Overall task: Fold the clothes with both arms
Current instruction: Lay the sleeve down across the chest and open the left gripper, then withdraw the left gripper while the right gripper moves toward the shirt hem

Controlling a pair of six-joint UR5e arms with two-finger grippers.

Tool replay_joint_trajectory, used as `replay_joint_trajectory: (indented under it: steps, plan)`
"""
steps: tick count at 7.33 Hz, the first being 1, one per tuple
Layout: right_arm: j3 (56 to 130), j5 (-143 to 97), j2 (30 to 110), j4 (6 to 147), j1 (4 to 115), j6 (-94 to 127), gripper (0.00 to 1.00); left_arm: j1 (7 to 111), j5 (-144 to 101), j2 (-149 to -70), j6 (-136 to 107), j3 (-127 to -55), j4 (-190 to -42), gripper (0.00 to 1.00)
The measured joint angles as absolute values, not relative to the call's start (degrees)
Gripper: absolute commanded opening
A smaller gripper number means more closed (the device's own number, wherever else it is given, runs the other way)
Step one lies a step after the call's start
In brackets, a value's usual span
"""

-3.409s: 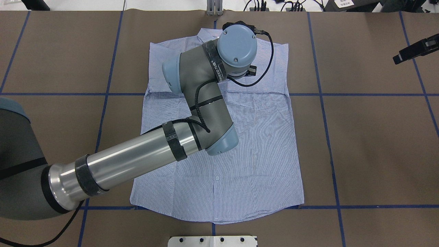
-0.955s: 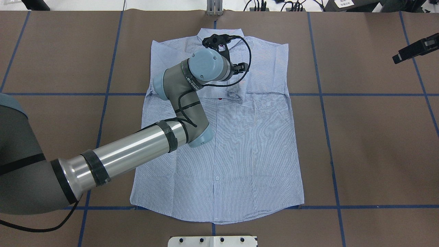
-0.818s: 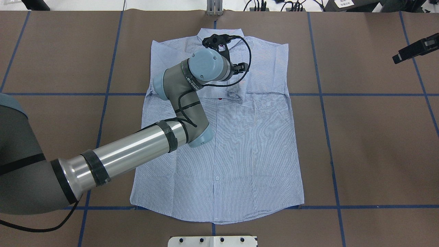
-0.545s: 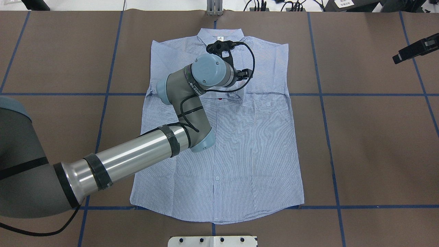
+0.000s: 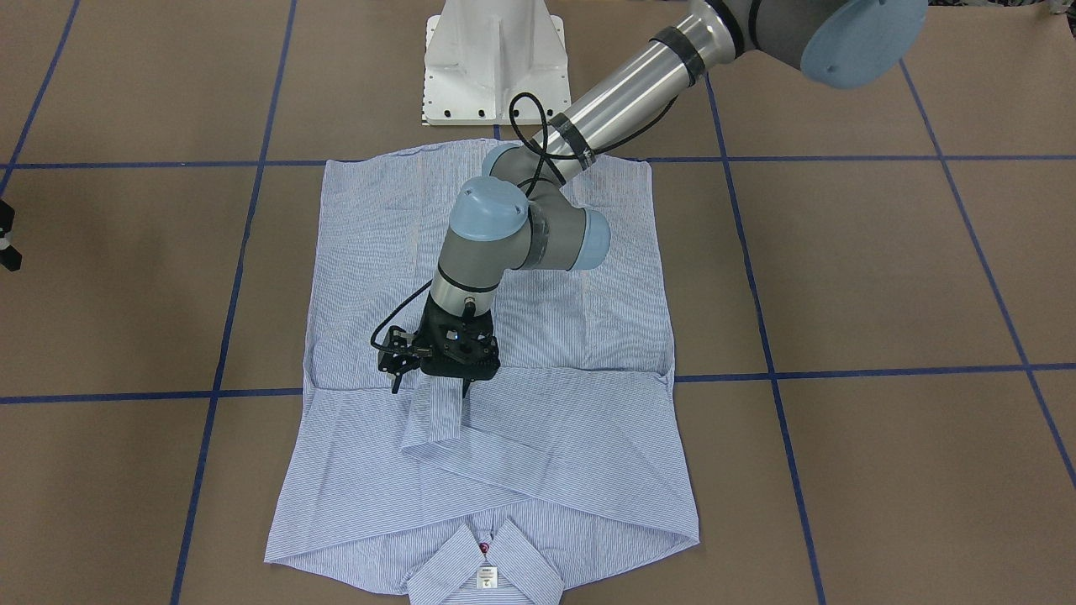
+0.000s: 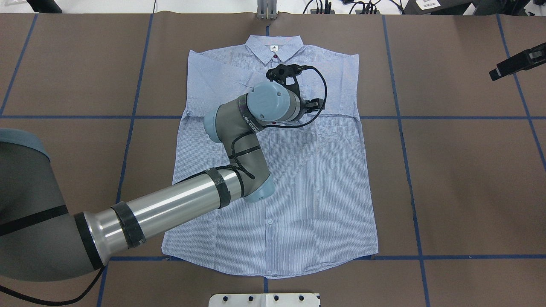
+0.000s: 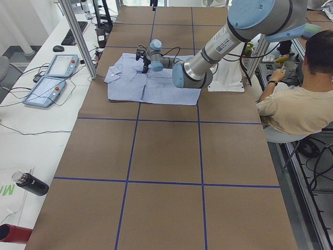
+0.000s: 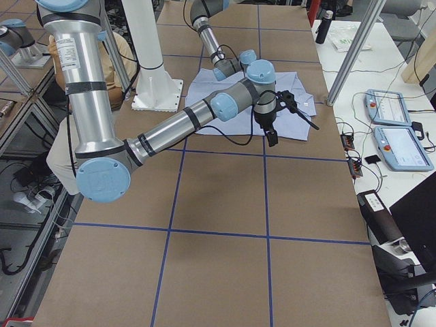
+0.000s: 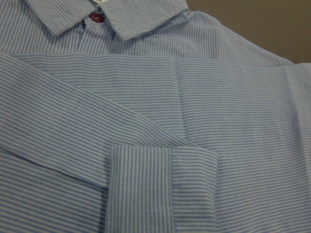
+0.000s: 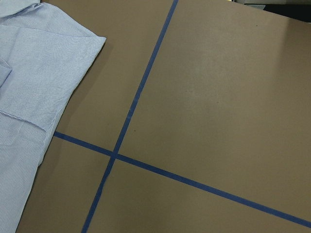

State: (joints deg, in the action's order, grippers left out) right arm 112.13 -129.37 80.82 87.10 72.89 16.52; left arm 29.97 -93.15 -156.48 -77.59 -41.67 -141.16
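The striped shirt [image 6: 315, 192] lies flat and front up on the brown table, collar [image 6: 274, 44] at the far edge. Both sleeves are folded across the chest. My left gripper [image 5: 430, 386] hangs just over the chest, jaws open, straddling the top of a sleeve cuff [image 5: 443, 416] that is folded back. The left wrist view shows that cuff [image 9: 163, 189] and a dark red button under the collar. In the overhead view the wrist hides this gripper. My right gripper [image 6: 495, 74] hovers off the shirt's side, jaws open.
The white pedestal base [image 5: 492, 59] stands at the robot's edge of the table. Blue tape lines [image 10: 131, 111] grid the brown surface. A person [image 7: 296, 104] sits beside the base. Control tablets [image 8: 398, 129] and bottles [image 7: 31, 185] lie on side benches.
My left arm has drawn back from the collar toward the chest and a little to the right, uncovering the collar and label. The right gripper has stayed put.
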Motion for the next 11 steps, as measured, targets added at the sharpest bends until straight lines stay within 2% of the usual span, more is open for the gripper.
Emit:
replay_joint_trajectory:
  steps: [5, 8, 9, 11]
  plan:
    - [112.38, -129.38, 80.97, 87.1, 72.93, 16.6, 1.0, 25.06, -92.76, -161.73, -82.63, -41.95, -142.19, 1.0]
    - [112.85, -129.43, 80.75, 87.06, 72.68, 18.92, 1.0, 24.87, -92.78, -161.37, -82.4, -43.42, -142.54, 1.0]
    - [113.92, -129.39, 80.48, 86.98, 71.81, 22.39, 1.0, 25.05, -93.2, -159.48, -80.54, -47.31, -139.7, 1.0]
    - [116.27, -125.54, 80.44, 82.59, 65.56, 34.37, 1.0, 25.7, -95.18, -151.56, -74.24, -64.04, -125.47, 1.0]
